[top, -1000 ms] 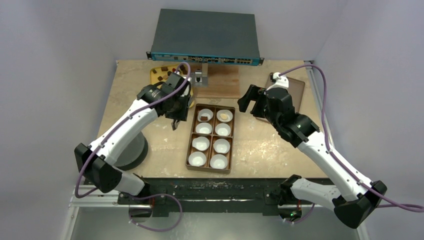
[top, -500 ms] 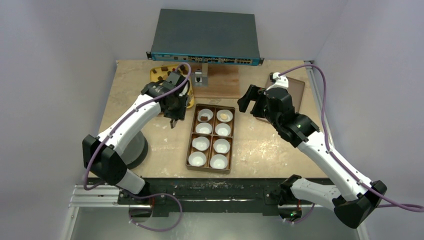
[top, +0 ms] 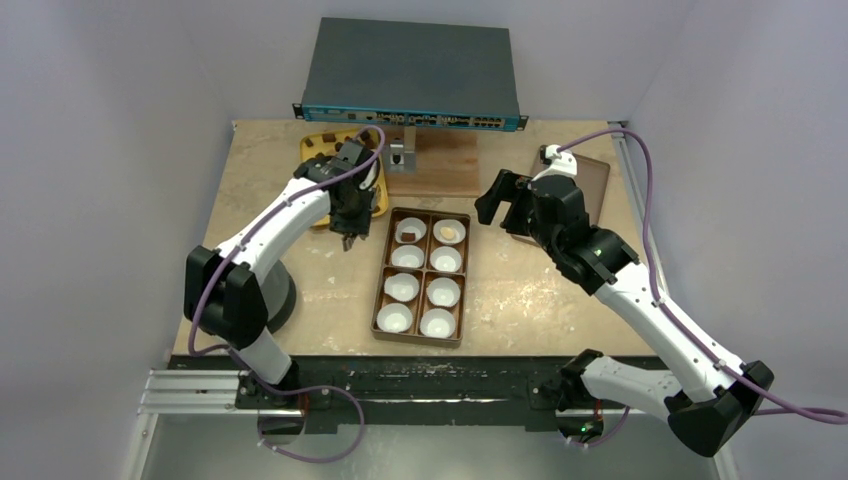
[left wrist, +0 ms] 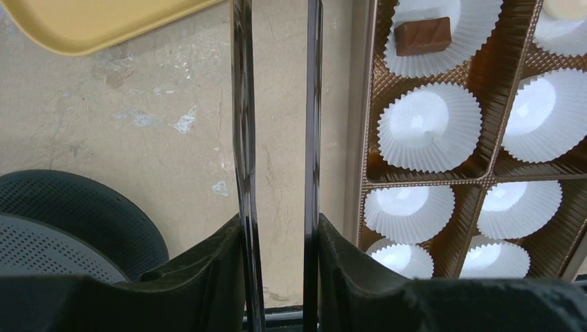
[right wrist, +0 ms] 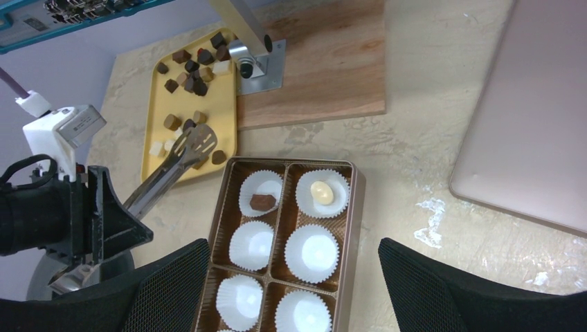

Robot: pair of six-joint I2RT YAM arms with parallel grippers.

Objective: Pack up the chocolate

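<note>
Several small chocolate pieces (right wrist: 195, 69), dark, tan and pale, lie on a yellow tray (right wrist: 158, 111). The brown box (top: 463, 290) holds white paper cups. One brown chocolate (right wrist: 262, 202) sits in the far left cup and one pale piece (right wrist: 320, 191) in the far right cup. My left gripper (top: 347, 236) is shut on metal tongs (right wrist: 187, 149), whose flat ends rest over the tray's near part, with nothing seen between them. In the left wrist view the tong blades (left wrist: 242, 138) stand slightly apart. My right gripper (right wrist: 297, 277) is open and empty above the table, just right of the box.
A network switch (top: 410, 70) stands at the back. A wooden board (top: 450, 165) with a metal stand (top: 400, 155) lies in front of it. A flat brown lid (top: 592, 185) lies at the far right. A dark round base (left wrist: 62, 221) sits left of the box.
The left arm's elbow and shoulder have swung right and back, and the tongs have shifted slightly toward the tray. The right arm has not moved.
</note>
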